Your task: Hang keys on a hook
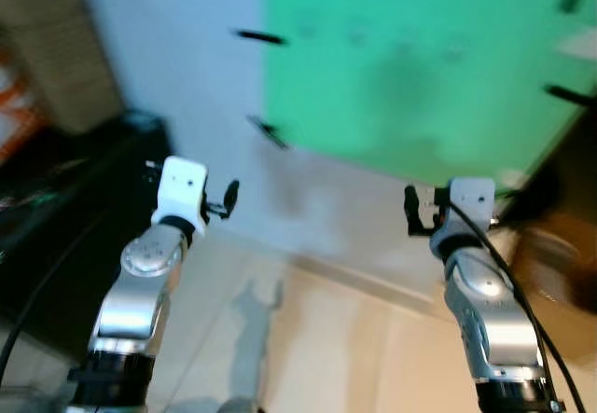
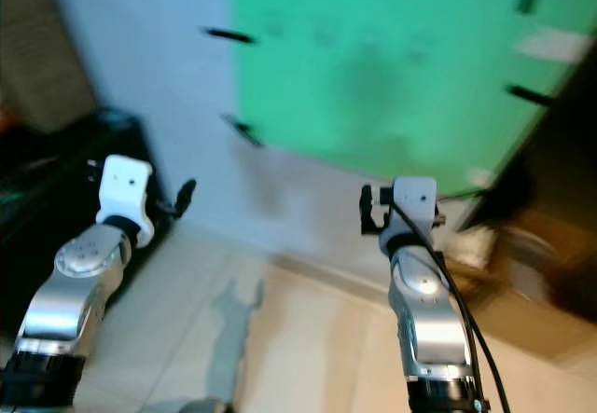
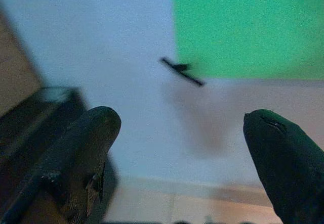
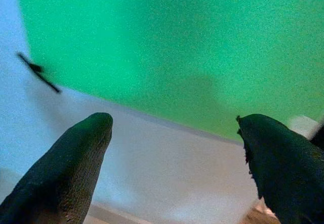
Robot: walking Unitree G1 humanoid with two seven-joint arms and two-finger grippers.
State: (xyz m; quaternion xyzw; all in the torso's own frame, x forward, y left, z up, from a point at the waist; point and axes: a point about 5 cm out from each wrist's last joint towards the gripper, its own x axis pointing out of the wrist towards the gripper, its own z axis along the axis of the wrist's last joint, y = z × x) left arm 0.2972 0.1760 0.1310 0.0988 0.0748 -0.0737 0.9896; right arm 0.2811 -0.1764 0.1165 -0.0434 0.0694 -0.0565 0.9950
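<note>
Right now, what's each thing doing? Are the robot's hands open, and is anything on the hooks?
Left gripper: open, holding nothing, raised toward the wall.
Right gripper: open, holding nothing, raised toward the green panel.
Black hook at the panel's lower corner: bare, nothing hanging.
Upper black hook: bare, blurred.

I find no writing, label, brand, number or sign that I can read anywhere before me; my head views are blurred, and the green panel (image 1: 420, 59) on the wall (image 1: 177, 49) is plain.
</note>
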